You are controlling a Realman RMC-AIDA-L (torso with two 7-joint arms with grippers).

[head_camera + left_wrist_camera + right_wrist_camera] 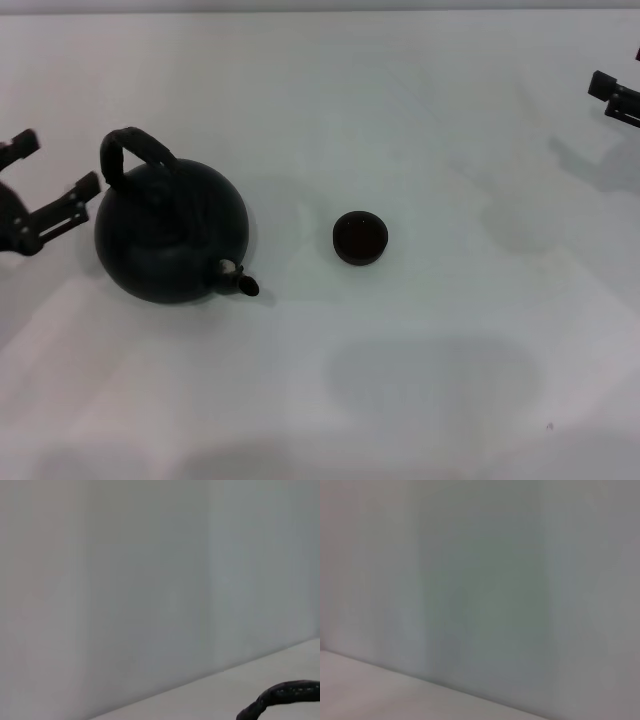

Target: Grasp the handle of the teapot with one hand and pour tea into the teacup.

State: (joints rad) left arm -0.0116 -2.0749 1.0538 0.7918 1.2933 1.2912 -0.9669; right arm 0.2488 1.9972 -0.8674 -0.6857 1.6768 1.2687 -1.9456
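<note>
Left claw (pixel 45 190): fingers spread, holding nothing, beside teapot (pixel 170 232).
Handle (pixel 135 150): we'd close on air, not on it.
Teacup (pixel 359 238): apart from spout.

No words to read, no numbers, no labels, no signs, nothing written on the teapot (pixel 170 232) or the teacup (pixel 360 238)

right gripper (pixel 615 98) cut off by head view's edge, fingers unreadable. teapot handle (pixel 280 696) only partly in left wrist view; right wrist view blurred.
</note>
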